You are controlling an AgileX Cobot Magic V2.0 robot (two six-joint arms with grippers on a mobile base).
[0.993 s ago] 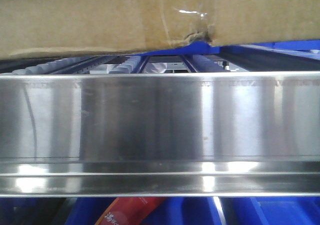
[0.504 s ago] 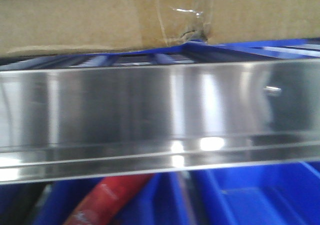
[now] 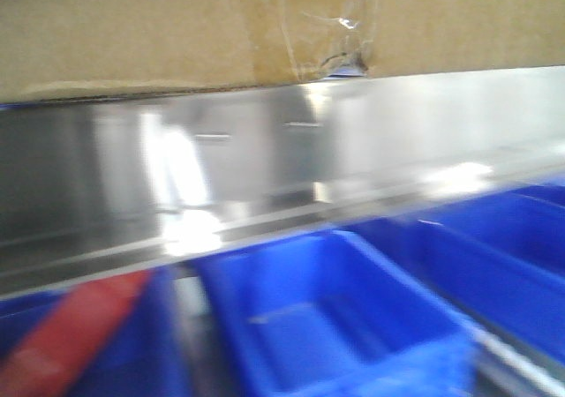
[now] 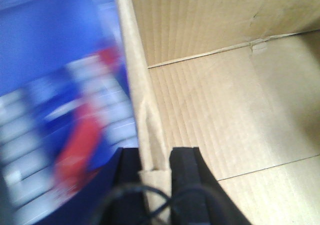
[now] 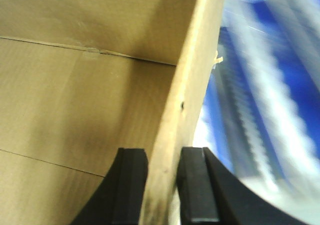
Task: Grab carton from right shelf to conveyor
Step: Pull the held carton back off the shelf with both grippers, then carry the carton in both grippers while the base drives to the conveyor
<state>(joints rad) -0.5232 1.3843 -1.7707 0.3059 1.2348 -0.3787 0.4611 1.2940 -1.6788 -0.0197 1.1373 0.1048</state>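
The brown carton fills the top of the front view, its taped seam and torn notch at its lower edge. Below it runs the right shelf's stainless-steel band, blurred. My left gripper is shut on the carton's left wall, one black finger outside, one inside the open box. My right gripper is shut on the carton's right wall the same way. The box's inner floor shows in both wrist views. The conveyor is out of view.
Blue plastic bins sit under the steel band, with a red packet at the lower left. Blurred blue frame and pale roller tracks lie beside the carton's right wall. Blue and red blur lies outside the left wall.
The view has swung: the steel band has risen and tilted in frame, the roller tracks have dropped from sight, and the blue bins now fill the bottom. The carton stays at the top.
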